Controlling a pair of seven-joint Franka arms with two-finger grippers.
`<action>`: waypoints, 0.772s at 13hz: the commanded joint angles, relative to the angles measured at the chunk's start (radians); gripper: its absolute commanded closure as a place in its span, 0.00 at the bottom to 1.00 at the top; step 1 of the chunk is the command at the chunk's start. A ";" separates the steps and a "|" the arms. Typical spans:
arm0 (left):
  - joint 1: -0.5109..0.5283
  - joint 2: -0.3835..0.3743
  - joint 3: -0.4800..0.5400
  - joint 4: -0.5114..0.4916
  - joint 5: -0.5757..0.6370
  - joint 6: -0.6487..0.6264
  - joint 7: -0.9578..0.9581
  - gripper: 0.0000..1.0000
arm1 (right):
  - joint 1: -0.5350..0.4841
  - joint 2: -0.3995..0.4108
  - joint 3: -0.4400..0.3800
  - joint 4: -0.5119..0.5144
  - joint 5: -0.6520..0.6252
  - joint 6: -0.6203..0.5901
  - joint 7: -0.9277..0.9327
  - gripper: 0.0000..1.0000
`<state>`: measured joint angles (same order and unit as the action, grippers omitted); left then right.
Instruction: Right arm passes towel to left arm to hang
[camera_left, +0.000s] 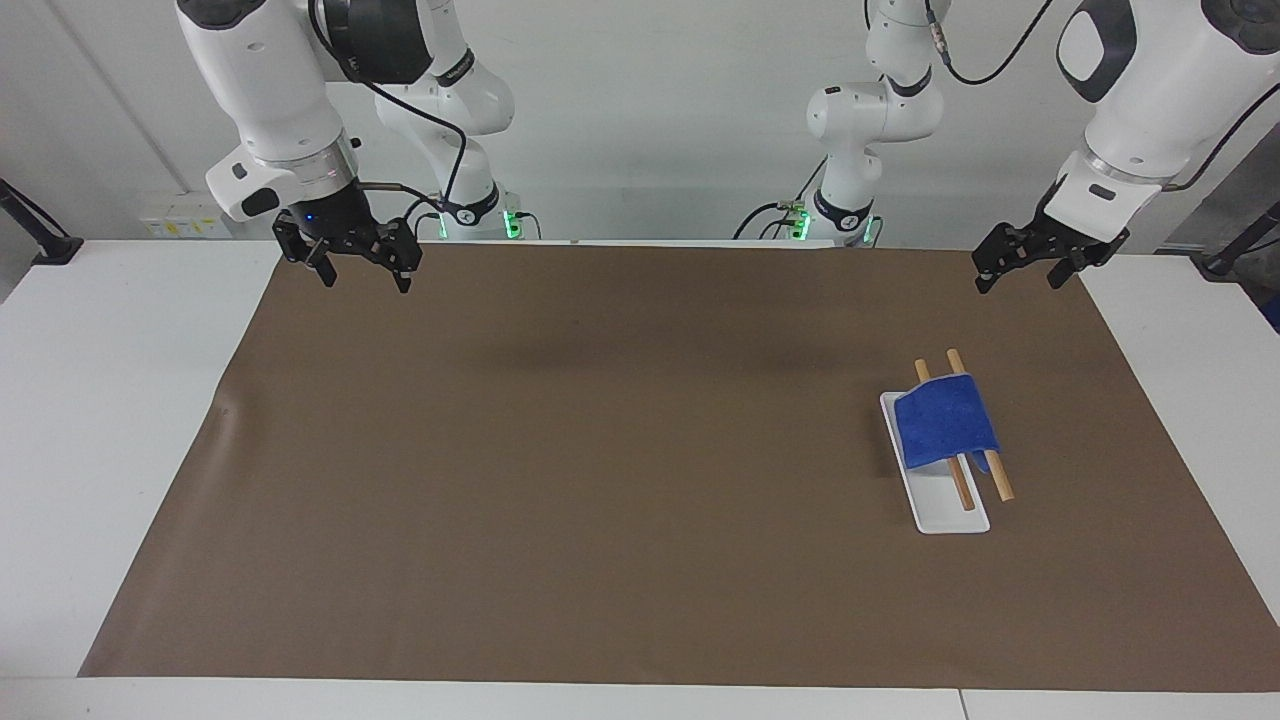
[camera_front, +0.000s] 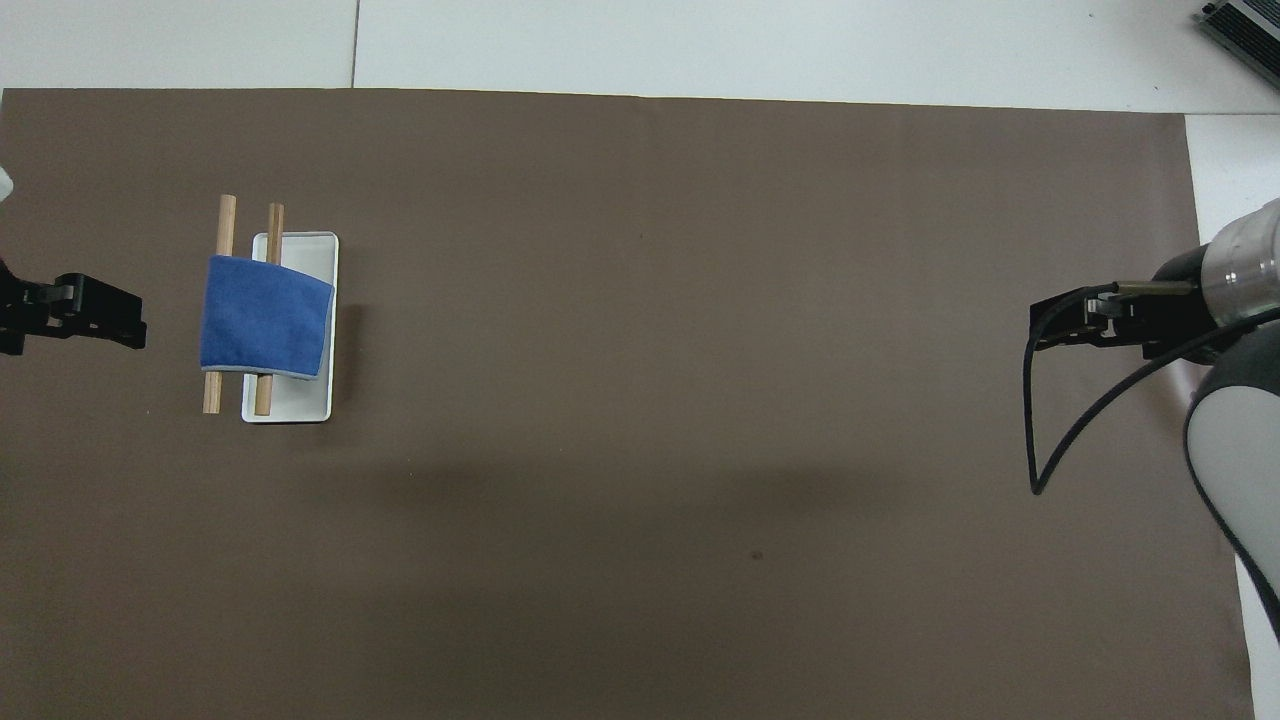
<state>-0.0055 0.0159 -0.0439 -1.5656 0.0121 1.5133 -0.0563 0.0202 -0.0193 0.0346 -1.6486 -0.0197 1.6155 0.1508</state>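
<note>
Towel (camera_left: 944, 420) draped over wooden rods (camera_left: 958, 482)

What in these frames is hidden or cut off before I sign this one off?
- Overhead view: left gripper is cut by the frame edge; its wrist is unseen.
- Both views: the towel covers the middle of the two wooden rods.
- Overhead view: towel hides part of the white tray.

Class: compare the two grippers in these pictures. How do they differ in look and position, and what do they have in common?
The right gripper shows a small blue light; the left gripper shows none. A loose black cable loops off the right gripper's wrist, another off the left's. The left gripper hangs at the end of the table where the towel lies draped over two wooden rods; the right gripper hangs at the other end. Both are black, open and hold nothing.
</note>
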 joint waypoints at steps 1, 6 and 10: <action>-0.008 -0.028 0.013 -0.037 -0.014 0.022 0.006 0.00 | -0.009 -0.018 0.005 -0.016 0.018 -0.008 0.003 0.00; 0.001 -0.030 0.016 -0.039 -0.012 0.016 0.006 0.00 | -0.009 -0.019 0.005 -0.016 0.018 -0.008 0.003 0.00; -0.007 -0.028 0.015 -0.037 -0.012 0.024 0.009 0.00 | -0.009 -0.019 0.005 -0.016 0.018 -0.009 0.003 0.00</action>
<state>-0.0052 0.0159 -0.0345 -1.5673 0.0113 1.5137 -0.0563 0.0202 -0.0193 0.0346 -1.6486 -0.0196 1.6155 0.1508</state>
